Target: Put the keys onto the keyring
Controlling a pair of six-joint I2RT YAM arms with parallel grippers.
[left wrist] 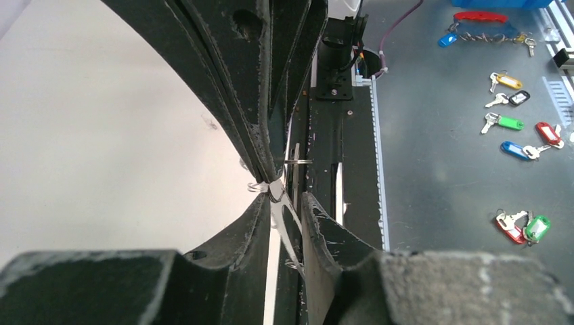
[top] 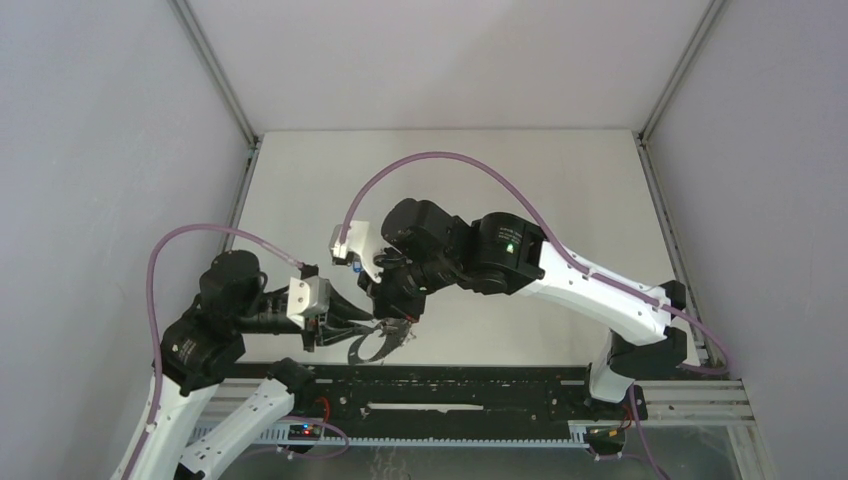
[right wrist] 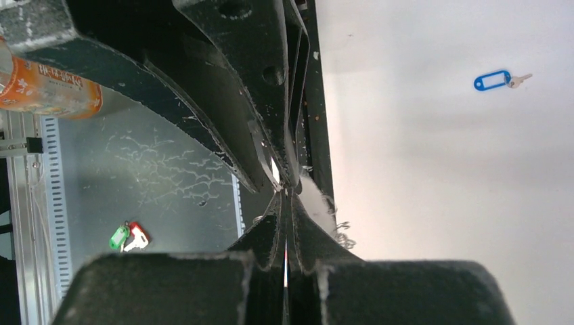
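Note:
The keyring [top: 375,346] is a flat grey loop held high above the table's near edge, between both grippers. My left gripper [left wrist: 288,198] has the loop [left wrist: 292,227] slanting between its fingers, jaws nearly together. My right gripper [right wrist: 287,192] is shut, tip to tip with the left, pinching the loop where its small rings [right wrist: 340,231] hang. In the left wrist view its fingertips [left wrist: 269,177] come down from above. The blue-headed key [right wrist: 493,80] lies alone on the white table, away from both grippers. The black-headed key lies on the grey floor.
A black rail [top: 450,378] runs along the table's near edge, right under the grippers. Below it, on the grey floor, lie several tagged keys [left wrist: 512,124] and a green and red pair [right wrist: 128,236]. An orange bottle [right wrist: 40,88] lies there too.

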